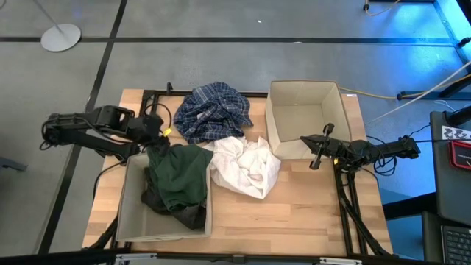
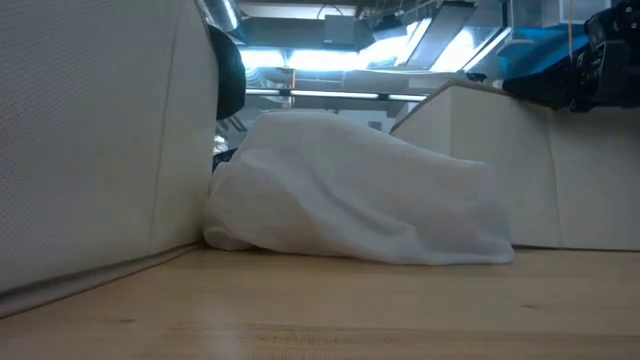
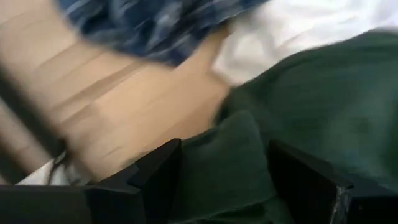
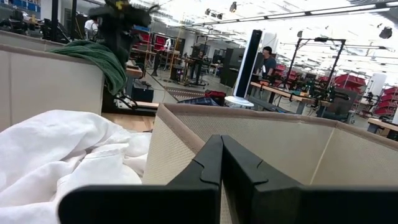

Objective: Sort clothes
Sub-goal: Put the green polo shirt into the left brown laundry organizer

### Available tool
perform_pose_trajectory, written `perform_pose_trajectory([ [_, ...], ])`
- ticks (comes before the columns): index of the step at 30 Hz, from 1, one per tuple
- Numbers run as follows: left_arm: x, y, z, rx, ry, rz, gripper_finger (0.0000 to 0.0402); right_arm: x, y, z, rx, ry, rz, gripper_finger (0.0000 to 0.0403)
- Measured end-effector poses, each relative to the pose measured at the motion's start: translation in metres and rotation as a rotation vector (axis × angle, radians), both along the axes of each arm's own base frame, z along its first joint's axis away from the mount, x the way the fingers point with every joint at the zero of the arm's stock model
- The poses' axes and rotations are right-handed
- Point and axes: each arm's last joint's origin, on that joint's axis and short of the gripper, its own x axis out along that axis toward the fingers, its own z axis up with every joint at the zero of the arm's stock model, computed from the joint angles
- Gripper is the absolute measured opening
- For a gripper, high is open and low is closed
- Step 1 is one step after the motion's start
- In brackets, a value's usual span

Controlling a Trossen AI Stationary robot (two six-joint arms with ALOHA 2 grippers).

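Left gripper [image 1: 157, 134] part open around the dark green piece [image 1: 179, 175], draped over the near bin [image 1: 126, 213]; right gripper [image 1: 318, 151] closed, empty, farther off.

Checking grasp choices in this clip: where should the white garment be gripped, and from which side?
The white garment lies crumpled on the table between the two bins. Probably best to pinch a raised fold near the top of its mound, coming straight down from above. The right end effector, shut over the empty right bin, is close by.

bare table [image 1: 309, 221] in front; white piece [image 1: 246, 168] fills gap between bins.
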Motion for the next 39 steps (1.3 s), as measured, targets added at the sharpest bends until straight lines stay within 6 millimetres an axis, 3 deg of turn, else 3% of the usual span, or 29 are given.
perform_pose_trajectory([
  [10, 0.003, 0.0, -0.004, -0.021, 0.057, 0.011, 0.022, 0.0, 0.0, 0.0, 0.0, -0.001, 0.005, 0.0012],
  [21, 0.01, 0.0, 0.0, 0.029, -0.008, -0.116, 0.0027, 0.0, 0.0, 0.001, 0.002, -0.007, 0.0, 0.0012],
  [23, 0.012, 0.0, 0.003, 0.038, -0.031, -0.128, 0.001, 0.0, 0.0, 0.0, -0.001, -0.003, -0.003, 0.0012],
  [29, 0.01, -0.002, 0.033, 0.105, -0.14, -0.156, 0.0014, 0.0, -0.001, 0.0, -0.008, 0.006, -0.049, 0.0012],
  [39, 0.015, -0.022, 0.104, 0.173, -0.637, -0.383, 0.0009, -0.001, -0.001, 0.0, -0.007, 0.006, -0.053, 0.0012],
])
